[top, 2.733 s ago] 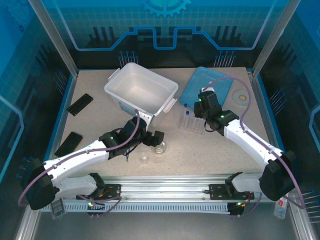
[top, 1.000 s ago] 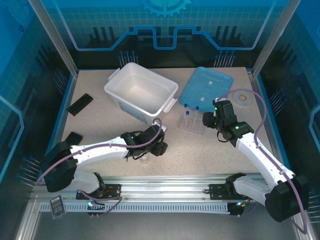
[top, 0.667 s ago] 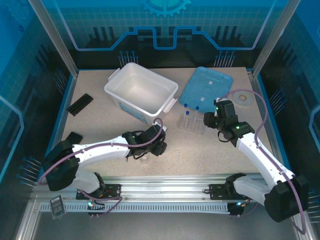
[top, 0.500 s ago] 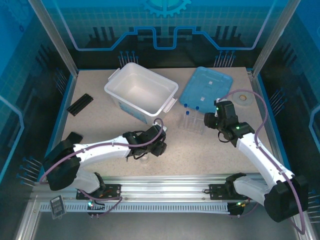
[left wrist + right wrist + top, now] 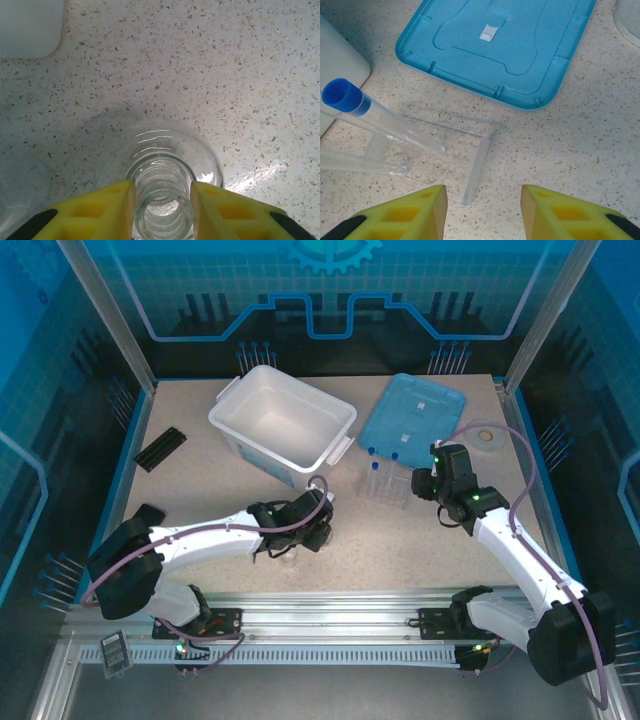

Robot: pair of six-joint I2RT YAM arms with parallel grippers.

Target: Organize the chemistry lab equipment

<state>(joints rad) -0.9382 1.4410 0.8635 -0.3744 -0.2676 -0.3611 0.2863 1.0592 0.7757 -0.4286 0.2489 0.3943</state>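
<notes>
Left wrist view looks straight down on a small clear glass flask [image 5: 170, 150] standing upright on the speckled beige table [image 5: 250, 75]. The left gripper [image 5: 162, 200] has its yellow fingers [image 5: 100, 210] on both sides of the flask's neck, but the jaws do not grip the neck yet. A small clear glass beaker [image 5: 20, 185] stands just left of the flask, faint at the frame edge. In the top view the left gripper [image 5: 305, 532] sits at the near middle of the table, nearer than the white plastic bin [image 5: 283, 425].

The right gripper [image 5: 484, 210] hangs with its jaws apart and nothing between them, just beside the near right corner of the clear plastic tube rack [image 5: 450, 150]. A clear blue-capped tube [image 5: 385, 122] stands in the rack, with a second clear tube below it in this view. The flat blue plastic lid [image 5: 505, 45] lies just beyond the rack.
</notes>
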